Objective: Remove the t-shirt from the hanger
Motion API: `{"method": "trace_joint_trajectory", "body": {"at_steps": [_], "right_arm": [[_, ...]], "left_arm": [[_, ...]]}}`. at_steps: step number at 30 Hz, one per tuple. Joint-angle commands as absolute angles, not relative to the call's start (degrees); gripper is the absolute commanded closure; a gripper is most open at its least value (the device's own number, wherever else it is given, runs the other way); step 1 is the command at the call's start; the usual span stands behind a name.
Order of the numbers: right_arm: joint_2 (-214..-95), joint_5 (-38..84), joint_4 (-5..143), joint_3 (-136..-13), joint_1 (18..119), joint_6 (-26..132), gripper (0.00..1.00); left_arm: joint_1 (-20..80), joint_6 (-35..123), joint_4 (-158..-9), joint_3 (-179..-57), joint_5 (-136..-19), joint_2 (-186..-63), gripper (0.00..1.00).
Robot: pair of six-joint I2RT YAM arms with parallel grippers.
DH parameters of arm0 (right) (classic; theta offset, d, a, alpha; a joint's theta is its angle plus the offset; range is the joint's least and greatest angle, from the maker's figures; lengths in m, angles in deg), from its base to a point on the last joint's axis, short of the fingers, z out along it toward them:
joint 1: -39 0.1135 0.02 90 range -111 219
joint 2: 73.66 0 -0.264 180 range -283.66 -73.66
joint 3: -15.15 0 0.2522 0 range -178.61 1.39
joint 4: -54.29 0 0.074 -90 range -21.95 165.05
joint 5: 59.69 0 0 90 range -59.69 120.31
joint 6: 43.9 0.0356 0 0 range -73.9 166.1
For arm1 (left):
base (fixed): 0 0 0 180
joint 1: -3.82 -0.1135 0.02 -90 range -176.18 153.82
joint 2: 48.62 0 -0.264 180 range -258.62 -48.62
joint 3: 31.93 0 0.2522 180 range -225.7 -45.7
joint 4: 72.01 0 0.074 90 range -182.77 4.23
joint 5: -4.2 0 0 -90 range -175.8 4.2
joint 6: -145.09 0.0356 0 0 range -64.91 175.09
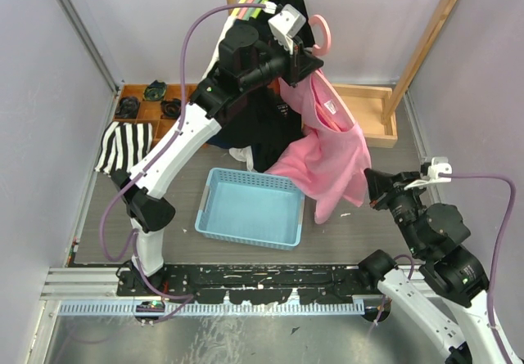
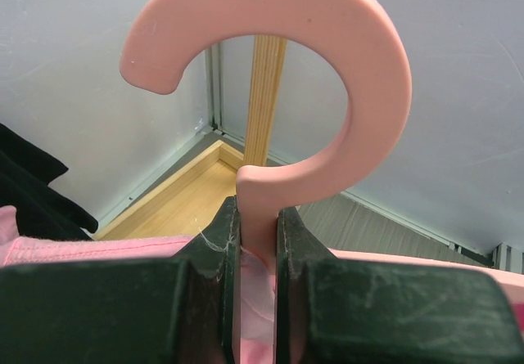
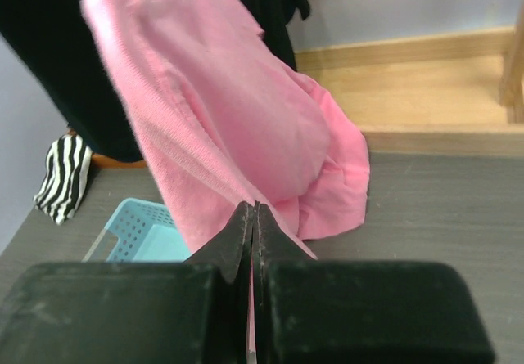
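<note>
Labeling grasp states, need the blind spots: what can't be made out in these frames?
- One shoulder of the hanger: the t-shirt covers it in the top view; the t-shirt and the left gripper block it in the left wrist view.
- How much t-shirt the right gripper pinches: hidden between its own shut fingers, right wrist view.
- Where the other hangers hook onto the rack: cut off by the top view's upper edge.

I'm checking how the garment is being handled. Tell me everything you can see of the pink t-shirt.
The pink t-shirt looks like soft, fine knit, crumpled and loosely draped. It hangs from a pink hanger whose stem the left hand clamps, beside dark clothes. Its lower part dangles by the blue basket, and the right hand is shut on a fold near its lower edge.
</note>
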State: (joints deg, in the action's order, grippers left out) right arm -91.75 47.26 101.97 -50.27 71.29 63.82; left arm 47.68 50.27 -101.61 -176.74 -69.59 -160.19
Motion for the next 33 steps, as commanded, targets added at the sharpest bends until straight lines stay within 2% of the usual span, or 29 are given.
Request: {"method": "trace_joint_trajectory", "body": {"at_steps": [1,28,31,33], "right_arm": [[-92.3,57.1,107.8,-50.8,71.4,74.0,0.99],[-92.6,57.4,112.7,-49.5,71.4,77.4,0.99],[-92.1,56.9,111.8,-50.3,71.4,76.0,0.93],[-91.5,57.0,111.3,-51.3,71.4,74.8,0.82]], "left_arm": [[47.3,48.3,-96.6,-177.6,-71.7,-156.9,1.00],[47.2,48.6,-98.6,-181.7,-72.3,-157.2,1.00],[47.2,48.4,-97.4,-179.5,-70.1,-156.6,1.00],[47.3,48.1,-96.3,-176.9,-68.3,-155.9,1.00]]}}
